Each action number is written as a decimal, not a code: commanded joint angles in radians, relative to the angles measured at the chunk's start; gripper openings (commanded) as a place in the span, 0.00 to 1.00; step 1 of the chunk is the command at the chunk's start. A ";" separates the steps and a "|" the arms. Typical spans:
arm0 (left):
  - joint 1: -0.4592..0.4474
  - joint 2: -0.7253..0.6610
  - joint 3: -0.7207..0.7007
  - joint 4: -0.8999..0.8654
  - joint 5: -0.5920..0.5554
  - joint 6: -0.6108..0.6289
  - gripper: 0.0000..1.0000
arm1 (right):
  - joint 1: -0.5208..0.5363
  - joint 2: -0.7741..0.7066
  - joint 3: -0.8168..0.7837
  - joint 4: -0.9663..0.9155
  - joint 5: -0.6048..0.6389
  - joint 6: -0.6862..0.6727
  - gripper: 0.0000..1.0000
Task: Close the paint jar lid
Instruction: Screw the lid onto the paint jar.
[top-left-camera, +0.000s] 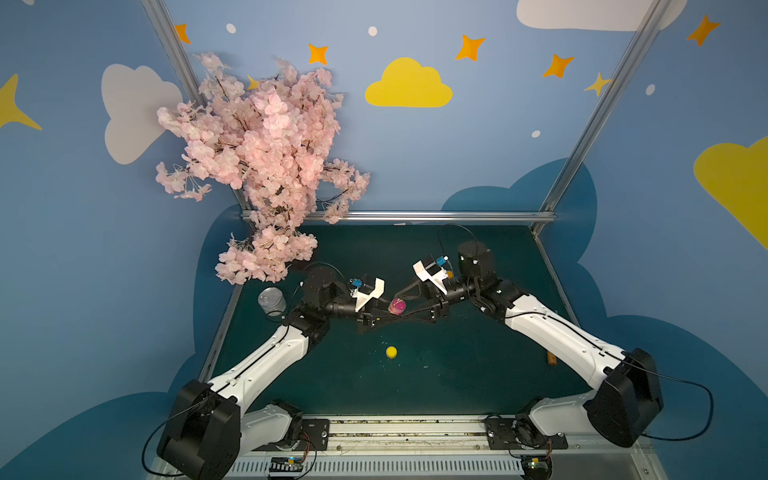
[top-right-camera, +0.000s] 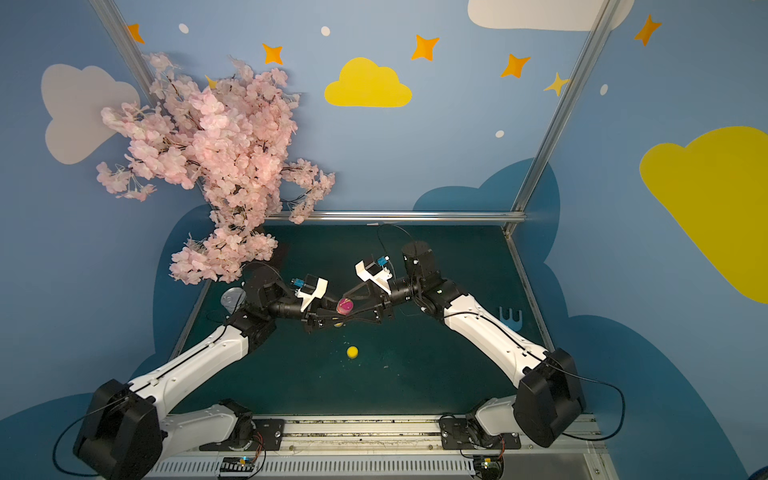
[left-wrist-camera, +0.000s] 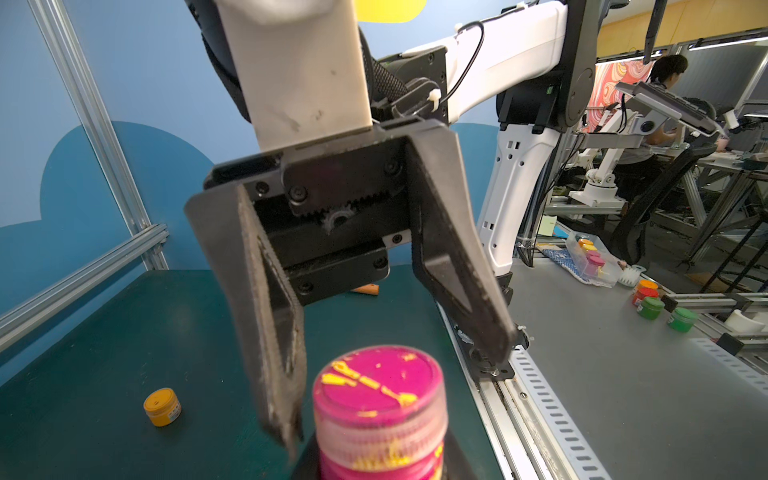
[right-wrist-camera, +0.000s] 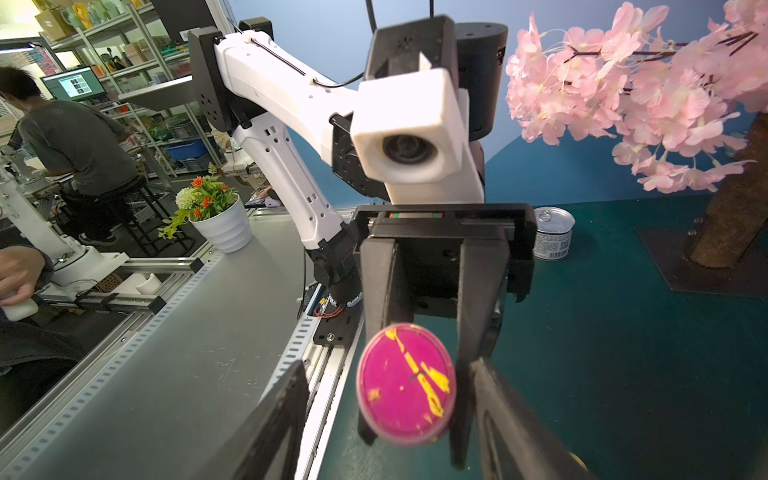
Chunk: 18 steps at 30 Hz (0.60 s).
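Left end effector (right-wrist-camera: 411, 448) clamps pink jar (right-wrist-camera: 405, 384); right end effector (right-wrist-camera: 388, 363) straddles it, apart

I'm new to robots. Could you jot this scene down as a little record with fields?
Left pincer: shut on the pink paint jar
Right pincer: open, fingers either side of the lid
Lid: on the jar; tightness unclear
Also on table: small yellow jar, tin can, blossom tree
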 joint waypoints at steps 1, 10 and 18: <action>-0.005 0.008 0.026 -0.013 0.023 0.010 0.32 | 0.009 0.014 0.031 -0.005 0.028 -0.013 0.62; -0.006 0.009 0.030 -0.038 0.014 0.029 0.31 | 0.012 0.014 0.034 0.023 0.036 0.003 0.53; -0.006 0.005 0.034 -0.045 0.005 0.035 0.31 | 0.012 0.019 0.040 0.014 0.044 0.003 0.39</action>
